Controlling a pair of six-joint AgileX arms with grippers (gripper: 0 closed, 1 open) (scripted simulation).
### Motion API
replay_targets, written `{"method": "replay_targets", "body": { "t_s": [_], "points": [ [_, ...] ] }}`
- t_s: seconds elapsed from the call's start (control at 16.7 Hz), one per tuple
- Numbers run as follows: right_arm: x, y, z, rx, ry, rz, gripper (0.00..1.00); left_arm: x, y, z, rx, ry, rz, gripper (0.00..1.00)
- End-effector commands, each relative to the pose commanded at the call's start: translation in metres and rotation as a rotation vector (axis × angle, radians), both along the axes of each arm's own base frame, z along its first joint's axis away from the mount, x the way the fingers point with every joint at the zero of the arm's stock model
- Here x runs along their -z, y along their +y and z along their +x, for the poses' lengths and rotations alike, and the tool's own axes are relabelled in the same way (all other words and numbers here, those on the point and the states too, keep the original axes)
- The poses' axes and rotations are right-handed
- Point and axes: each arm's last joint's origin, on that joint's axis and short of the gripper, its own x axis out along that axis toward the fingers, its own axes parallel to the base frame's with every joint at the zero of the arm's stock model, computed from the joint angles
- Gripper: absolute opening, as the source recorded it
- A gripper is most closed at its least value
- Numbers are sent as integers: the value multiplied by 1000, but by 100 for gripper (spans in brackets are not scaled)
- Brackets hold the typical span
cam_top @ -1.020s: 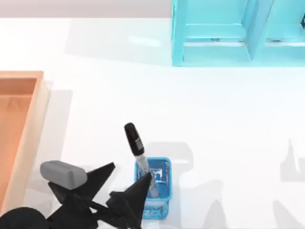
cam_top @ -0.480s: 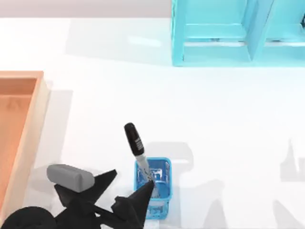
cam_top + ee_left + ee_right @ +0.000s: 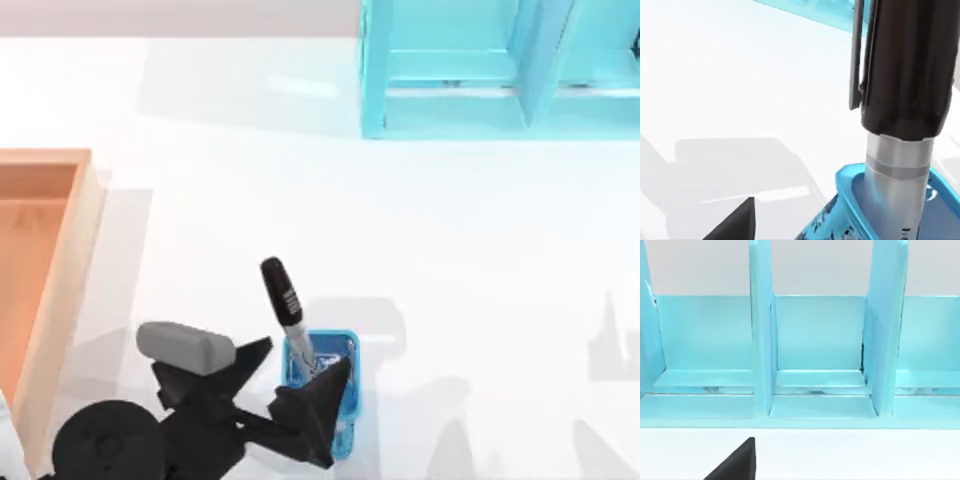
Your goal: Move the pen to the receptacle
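Pen (image 3: 282, 297) is still standing tilted in the little blue mesh cup (image 3: 330, 362), cap end up and leaning away from us, so nothing has been lifted yet. What's changed over the last second is our left gripper (image 3: 300, 372): it has slid in from the cup's left, and its spread fingers now straddle the cup's top, one tip on each side of the pen's grey barrel. The jaws are still parted, nothing pinched between them. In the left wrist view the black cap (image 3: 905, 65) and barrel loom right ahead of the jaws, with the cup's rim (image 3: 850, 182) just below.

So we reckon the approach is pretty much done and the squeeze on the barrel comes next. The wooden tray (image 3: 40, 260) sits well off to the left of the jaws, so there's a carry to do after that. Our right arm is parked, its wrist camera facing the turquoise shelf unit (image 3: 805, 355); whether that gripper is parted or clenched, we can't tell.
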Motion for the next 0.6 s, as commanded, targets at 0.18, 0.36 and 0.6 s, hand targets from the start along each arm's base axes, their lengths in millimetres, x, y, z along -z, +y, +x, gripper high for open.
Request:
{"method": "replay_targets", "body": {
  "t_s": [0.18,0.36,0.6],
  "points": [
    [0,0,0,0,0,0,100,4,-8,10,0,0,0,100],
    [0,0,0,0,0,0,100,9,-14,19,0,0,0,100],
    [0,0,0,0,0,0,100,13,-18,26,0,0,0,100]
  ]
}}
